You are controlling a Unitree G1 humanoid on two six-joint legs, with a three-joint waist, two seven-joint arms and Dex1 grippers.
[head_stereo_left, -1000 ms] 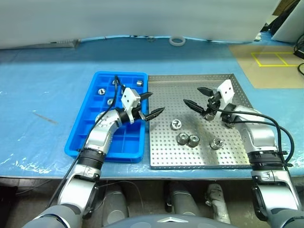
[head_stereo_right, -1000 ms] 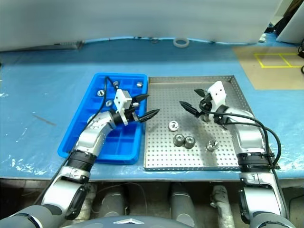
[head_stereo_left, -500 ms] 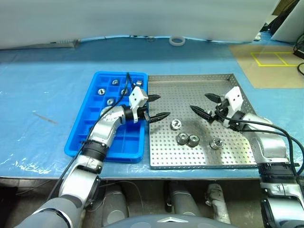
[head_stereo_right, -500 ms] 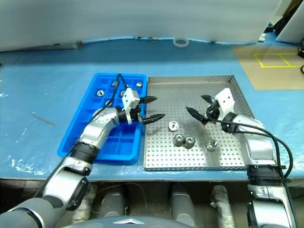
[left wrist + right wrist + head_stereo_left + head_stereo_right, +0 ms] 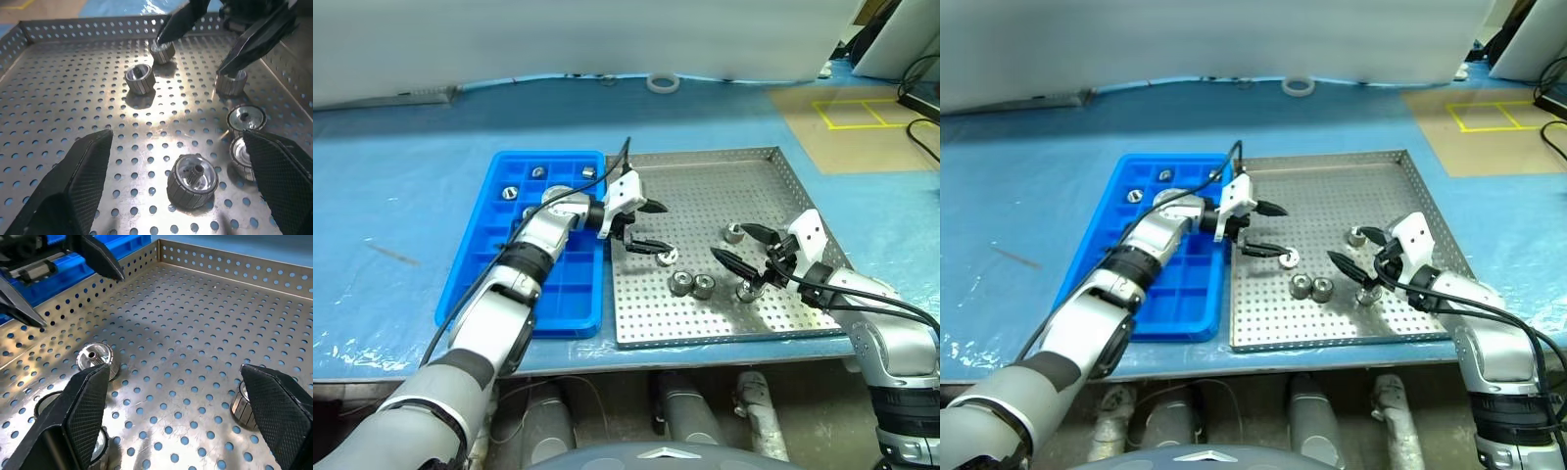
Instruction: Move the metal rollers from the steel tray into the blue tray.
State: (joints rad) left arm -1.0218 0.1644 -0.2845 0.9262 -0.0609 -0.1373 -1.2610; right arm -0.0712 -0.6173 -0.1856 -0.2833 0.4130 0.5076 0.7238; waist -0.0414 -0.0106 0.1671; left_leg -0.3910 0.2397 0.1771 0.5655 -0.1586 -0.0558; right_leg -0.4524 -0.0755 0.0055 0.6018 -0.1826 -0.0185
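Both jaws spread, holding nothing. Right gripper (image 5: 744, 257) hangs over the near rollers (image 5: 691, 285) on the steel tray (image 5: 705, 186); left gripper (image 5: 646, 227) nears another. Risk: converging arms collide, or a fingertip scatters rollers. Blue tray (image 5: 489, 284) beyond holds several.
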